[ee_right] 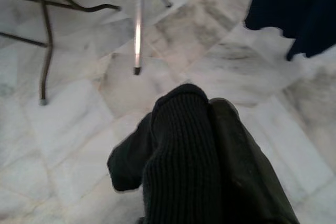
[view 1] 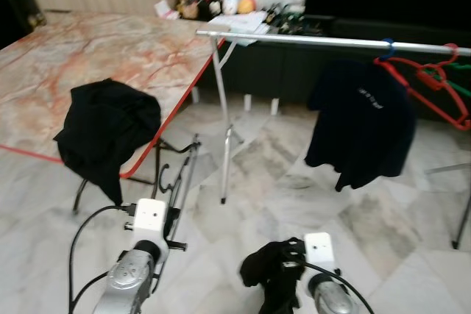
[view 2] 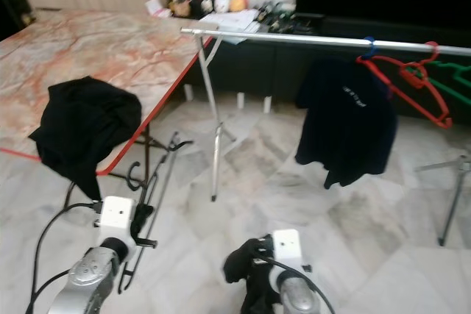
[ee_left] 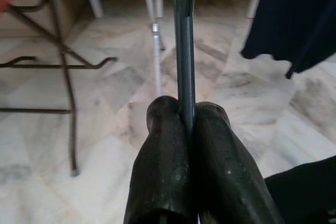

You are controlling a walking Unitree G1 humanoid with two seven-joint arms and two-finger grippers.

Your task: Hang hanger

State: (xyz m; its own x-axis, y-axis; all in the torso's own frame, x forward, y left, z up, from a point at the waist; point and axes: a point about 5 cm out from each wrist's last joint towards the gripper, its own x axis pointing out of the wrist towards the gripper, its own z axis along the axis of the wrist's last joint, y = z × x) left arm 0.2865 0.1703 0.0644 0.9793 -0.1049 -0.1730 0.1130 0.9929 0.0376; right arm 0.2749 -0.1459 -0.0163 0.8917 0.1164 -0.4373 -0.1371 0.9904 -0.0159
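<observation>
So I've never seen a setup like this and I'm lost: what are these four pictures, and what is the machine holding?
It is a walking humanoid robot with two silver arms, each ending in two long black fingers. The two wide pictures come from cameras in its head, looking down and ahead. The other two come from cameras on its wrists, looking along the fingers.

The left gripper is shut on a thin black hanger. The right gripper is shut on a dark knitted garment.

Ahead stands a metal clothes rail with a dark shirt and red hangers on it. To the robot's left, a marble-patterned table carries another black garment draped over its edge.
</observation>
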